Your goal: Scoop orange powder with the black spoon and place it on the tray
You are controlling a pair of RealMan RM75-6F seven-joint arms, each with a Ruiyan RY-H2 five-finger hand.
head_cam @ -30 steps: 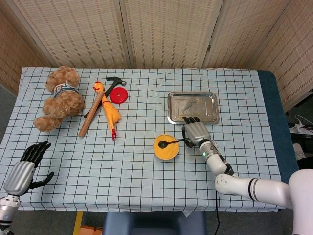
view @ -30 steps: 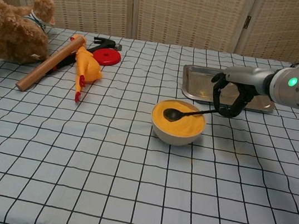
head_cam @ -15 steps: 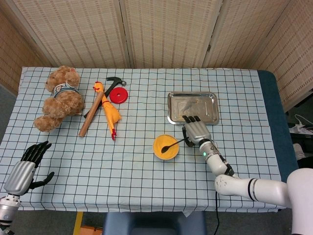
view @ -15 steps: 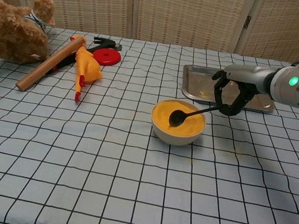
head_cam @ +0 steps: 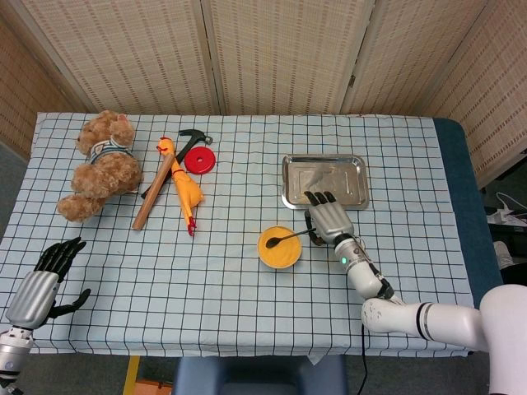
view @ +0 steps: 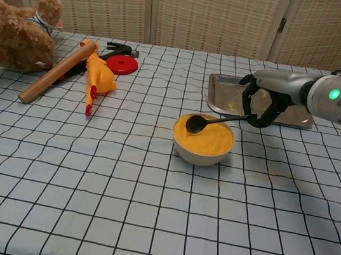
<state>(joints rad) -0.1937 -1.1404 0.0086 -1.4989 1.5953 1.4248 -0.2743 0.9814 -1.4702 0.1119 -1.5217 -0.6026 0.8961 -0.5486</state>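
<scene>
The right hand (view: 260, 106) has its fingers wrapped round the handle of the spoon (view: 205, 121), mid-right of the chest view. The spoon's round end sits over the bowl (view: 201, 146) of orange powder (view: 210, 140), at or just above the top; can't tell if there's any powder in it yet. The tray (head_cam: 324, 182), just above the bowl in the head view, looks bare, no orange on it. So the scoop is abt halfway, & the carry + tip onto the tray are left. The left hand (head_cam: 39, 284) is bottom left w/ fingers spread, holding nothing.
</scene>
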